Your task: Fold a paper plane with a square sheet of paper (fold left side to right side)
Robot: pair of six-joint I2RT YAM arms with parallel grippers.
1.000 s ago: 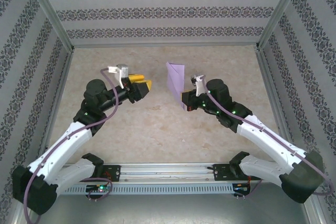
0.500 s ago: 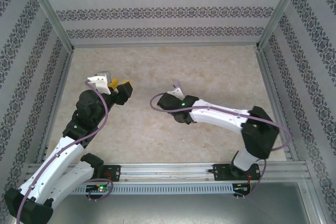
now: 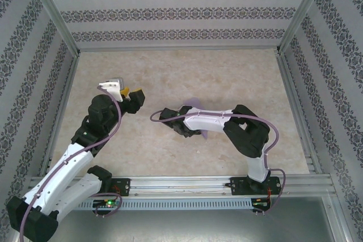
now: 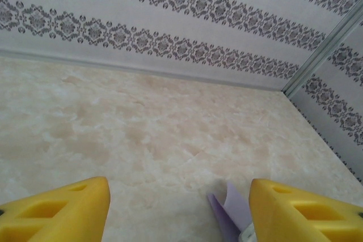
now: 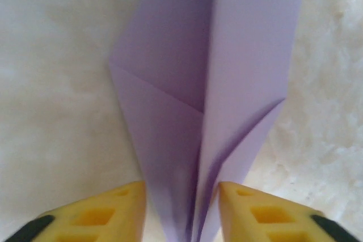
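Observation:
The paper plane (image 5: 210,83) is a lavender dart lying on the marble table top, with its narrow end between my right gripper (image 5: 181,188) fingers. Those yellow fingers stand apart, with a gap on each side of the plane's centre fold, so the gripper is open around it. From above, a bit of the lavender paper plane (image 3: 194,102) peeks out behind my right arm's white forearm (image 3: 207,120), which reaches left across the table. My left gripper (image 3: 129,96) hovers to the left, open and holding nothing. In the left wrist view the plane's wide end shows beside the left gripper's (image 4: 180,190) right finger.
Patterned walls (image 3: 170,12) and metal frame posts enclose the table on three sides. A rail (image 3: 181,185) with the arm bases runs along the near edge. Bare marble table top (image 3: 227,72) lies beyond both arms.
My right arm moved down, bringing the plane from upright in the air to the table, and its jaws opened. My left arm drew back to the left.

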